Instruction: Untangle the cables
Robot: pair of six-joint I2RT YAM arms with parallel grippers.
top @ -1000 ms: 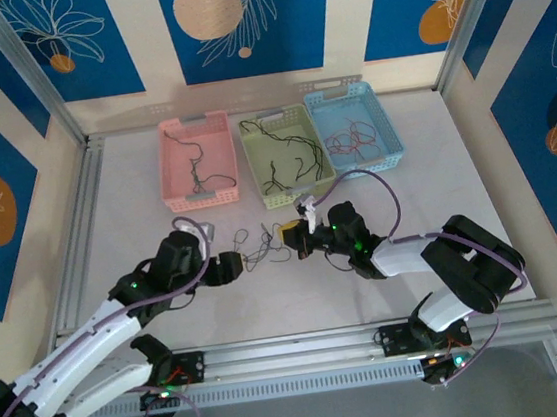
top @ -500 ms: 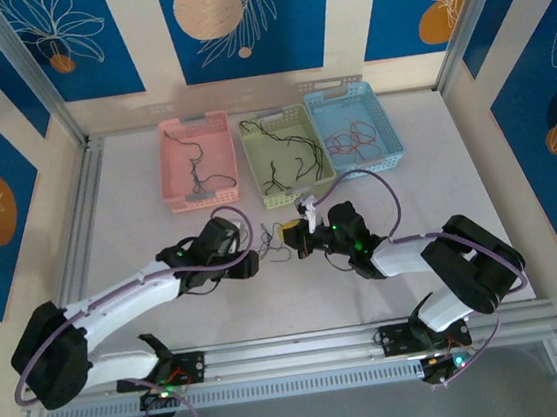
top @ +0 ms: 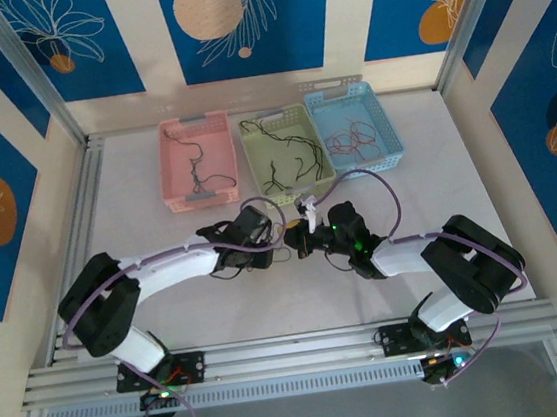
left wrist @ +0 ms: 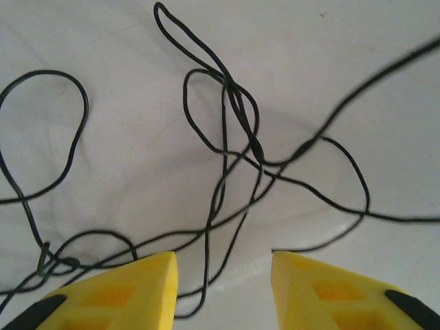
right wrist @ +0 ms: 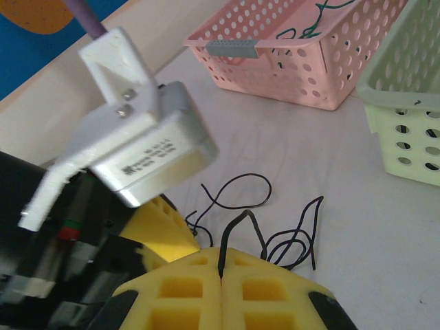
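**Left pincer** [left wrist: 223, 265]: standing open, its two yellow fingers [left wrist: 124, 292] apart and cut off by the lower frame edge. The cable tangle [left wrist: 260, 157] is lying on the white worktop [left wrist: 137, 41] just ahead of the tips, and one strand is running down into the gap between them. Loops are leaving the frame left and right, so no end can be traced. The strand at upper right is blurring out.

**Right pincer** [right wrist: 221, 258]: pressing shut on the end of a black cable [right wrist: 225, 237], which is rising out of the seam between the pads and joining the loops beyond. The pads' lower part is being cropped. The grey-white camera box [right wrist: 148, 148] on the left wrist is hanging close in front, covering whatever lies left of the loops. Behind it, the pink basket [right wrist: 309, 62] and green basket [right wrist: 405, 137] are running partly out of frame.

**Top view:** both pincers are sitting almost tip to tip at mid-worktop, covering most of the tangle. The strands are too thin to follow. The pink, green and blue basket [top: 369, 166] are standing in a row at the far side, each holding loose cables.

**Versus 0.5 s ago:** the left arm is reaching further right, its pincer now just beside the right one. The right arm and the baskets are keeping their places.
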